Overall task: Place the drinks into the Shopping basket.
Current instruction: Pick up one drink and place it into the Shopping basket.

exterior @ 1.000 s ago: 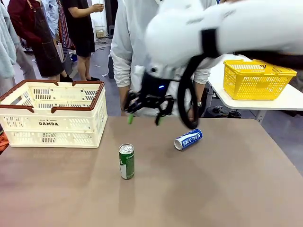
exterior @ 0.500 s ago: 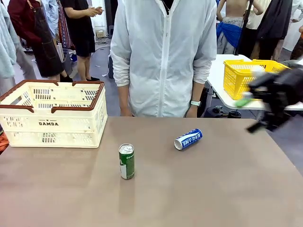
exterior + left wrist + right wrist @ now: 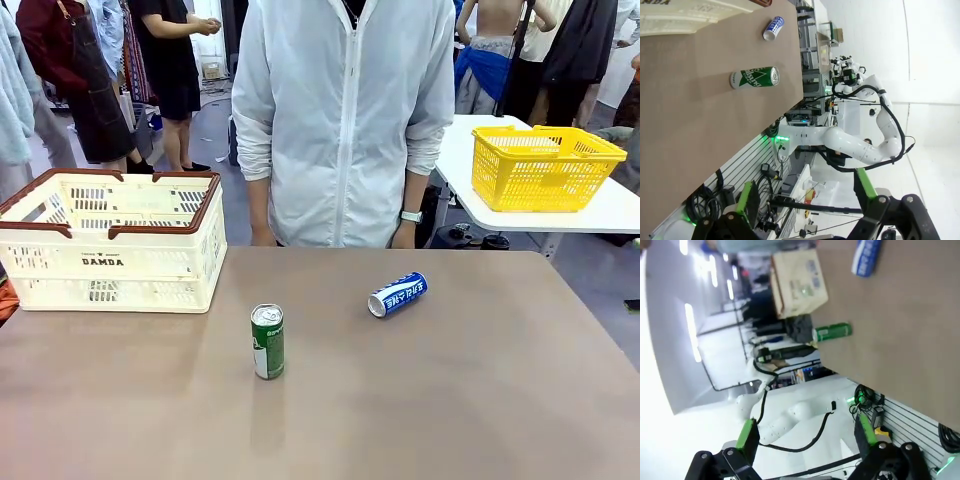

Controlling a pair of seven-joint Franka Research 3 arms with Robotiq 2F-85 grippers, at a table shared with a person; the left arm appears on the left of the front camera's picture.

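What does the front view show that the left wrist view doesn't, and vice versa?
Front view: the person in a white jacket and a yellow basket. Left wrist view: the open left gripper and the white right arm. Both: upright green can, blue can on its side, Shopping basket, table.

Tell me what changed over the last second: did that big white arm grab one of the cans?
No. The right gripper, which hung over the middle of the table behind the cans, swung away to the robot's right, open throughout and holding nothing. The upright green can, the blue can lying on its side, the Shopping basket and the person are as before.
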